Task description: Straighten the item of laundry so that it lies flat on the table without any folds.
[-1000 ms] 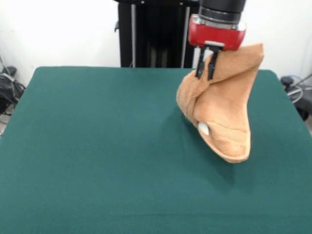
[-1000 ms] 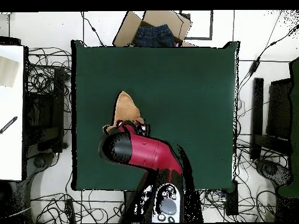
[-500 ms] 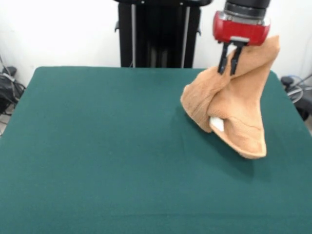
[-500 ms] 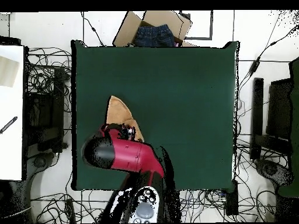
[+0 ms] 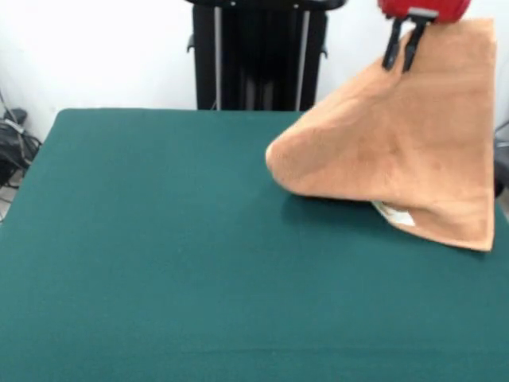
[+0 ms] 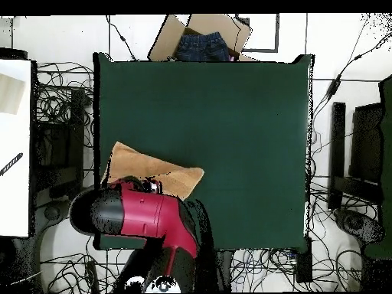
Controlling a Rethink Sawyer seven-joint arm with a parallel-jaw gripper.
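Dark green felt covers the big counter (image 5: 159,239), and behind it stand a white wall and a black pedestal (image 5: 254,56). From the top edge of the front view the red hand (image 5: 403,49) comes down, and its two black fingers (image 5: 393,46) are pinched together on the upper edge of the peach terry hand towel (image 5: 398,151). This towel hangs from the hand like a tent: one corner is lifted high, while the lower part spreads out and rests on the felt near the counter's side edge, with a small white tag (image 5: 395,213) showing under the lower hem.

Seen from above, the towel (image 6: 153,172) lies as a long slanted strip. Its long axis runs from the counter's edge toward the middle, and the red arm (image 6: 134,214) covers one side of it. A cardboard box with dark jeans (image 6: 203,42) sits beyond the far edge of the counter.

I judge that the resting end of the towel lies inward from the hand, toward the middle of the counter. To flatten the cloth, the hand probably needs to pull away from this resting end and then lower its corner, otherwise the fold under the raised part may remain.
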